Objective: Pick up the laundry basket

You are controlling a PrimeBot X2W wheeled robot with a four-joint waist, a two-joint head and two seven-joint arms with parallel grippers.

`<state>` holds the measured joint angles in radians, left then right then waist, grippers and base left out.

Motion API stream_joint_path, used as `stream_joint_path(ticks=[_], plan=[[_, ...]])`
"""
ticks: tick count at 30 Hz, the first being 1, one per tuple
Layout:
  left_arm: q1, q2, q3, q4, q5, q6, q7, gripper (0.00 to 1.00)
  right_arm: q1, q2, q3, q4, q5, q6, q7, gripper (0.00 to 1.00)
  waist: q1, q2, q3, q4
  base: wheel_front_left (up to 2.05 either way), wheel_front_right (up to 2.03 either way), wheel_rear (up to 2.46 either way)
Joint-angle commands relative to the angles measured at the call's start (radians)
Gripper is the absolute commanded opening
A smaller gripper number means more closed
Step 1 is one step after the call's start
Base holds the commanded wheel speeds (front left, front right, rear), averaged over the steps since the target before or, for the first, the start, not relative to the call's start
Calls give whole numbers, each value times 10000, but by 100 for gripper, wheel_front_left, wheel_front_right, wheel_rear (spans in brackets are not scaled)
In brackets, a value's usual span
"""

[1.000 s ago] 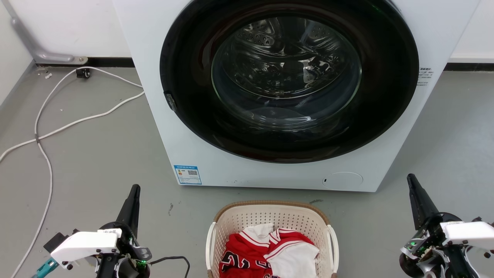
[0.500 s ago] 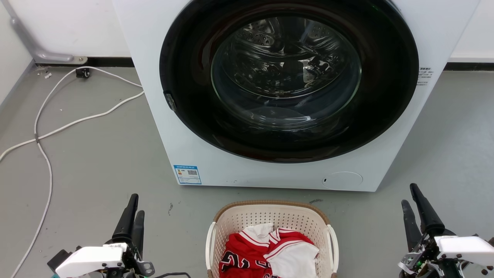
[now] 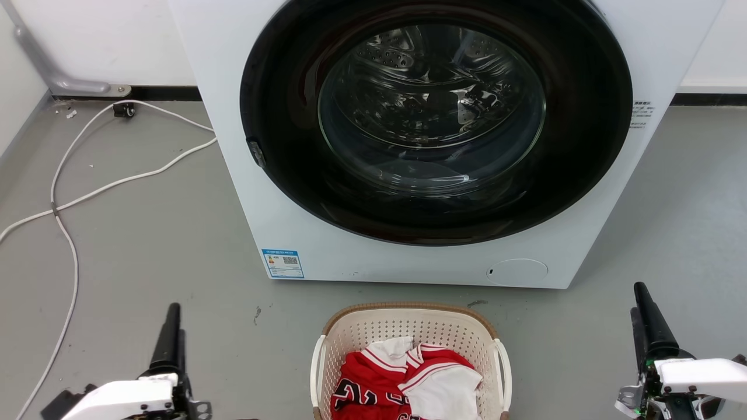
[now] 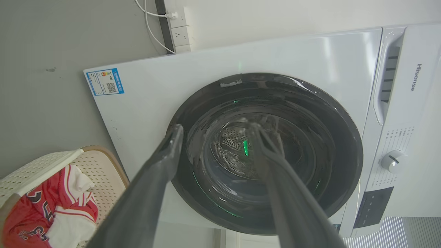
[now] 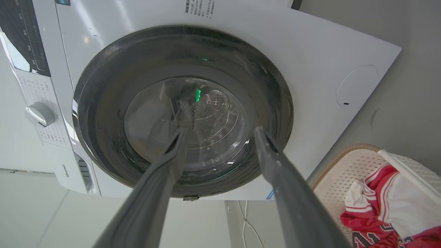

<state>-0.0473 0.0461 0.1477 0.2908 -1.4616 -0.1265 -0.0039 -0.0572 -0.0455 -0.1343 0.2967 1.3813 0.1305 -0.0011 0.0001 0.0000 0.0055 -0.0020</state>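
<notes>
Left gripper (image 4: 217,130) has its two long dark fingers spread wide with nothing between them, and the right gripper (image 5: 220,132) matches it, wide and empty. Both point ahead at the dark round glass door (image 3: 435,116) of the white front-loading washing machine (image 3: 233,175). The target, the cream perforated plastic laundry basket (image 3: 373,332) with the brown woven-look rim, sits on the grey floor (image 3: 146,251) between the two grippers. It is inboard of each, well apart from both and roughly level with them, with red-and-white jerseys (image 3: 373,385) heaped inside. So this looks like the approach, no grasp yet. To do it well, I'd say each gripper wants to swing inward and drop to its own white side handle (image 3: 317,373), fingers straddling the bar squarely. Then both should close and lift together, level, so the basket doesn't tip its load.
</notes>
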Motion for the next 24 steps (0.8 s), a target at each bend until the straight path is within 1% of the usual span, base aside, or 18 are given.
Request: stream_joint_path(ticks=[1,3,6,8,10,13,18,21,24], plan=[[-123,36,286,-168,406,6,-125,100,-222,-28,-56,-179,-494,2,-131,100,0,0,6,0,0,0,0],[-149,34,394,-103,602,109,-206,100,-239,-29,-90,-292,-970,2,-208,100,0,0,13,-6,0,0,0],[-206,39,570,-245,1080,101,-316,100,-264,-31,-190,-610,-1891,2,-323,100,0,0,31,-7,0,0,0],[-205,38,662,-483,1551,73,-392,100,-256,-32,-200,-929,-2667,2,-400,100,0,0,46,-8,0,0,0],[-183,39,734,-801,2065,74,-463,100,-247,-33,-197,-1213,-3157,2,-472,100,0,0,67,-8,0,0,0],[-92,39,687,-1192,2689,233,-570,100,-206,-35,-158,-1540,-3879,3,-576,100,0,0,87,-9,0,0,0],[161,39,228,-1881,3749,455,-741,100,-93,-37,117,-2097,-5497,3,-752,100,0,0,122,-5,0,0,0],[247,45,-14,-2421,4512,370,-839,100,-23,-38,425,-2458,-6376,3,-848,100,0,0,140,-5,0,0,0],[370,41,-367,-2866,5494,409,-927,100,89,-41,566,-2641,-7037,2,-944,100,0,0,155,-10,0,0,0]])
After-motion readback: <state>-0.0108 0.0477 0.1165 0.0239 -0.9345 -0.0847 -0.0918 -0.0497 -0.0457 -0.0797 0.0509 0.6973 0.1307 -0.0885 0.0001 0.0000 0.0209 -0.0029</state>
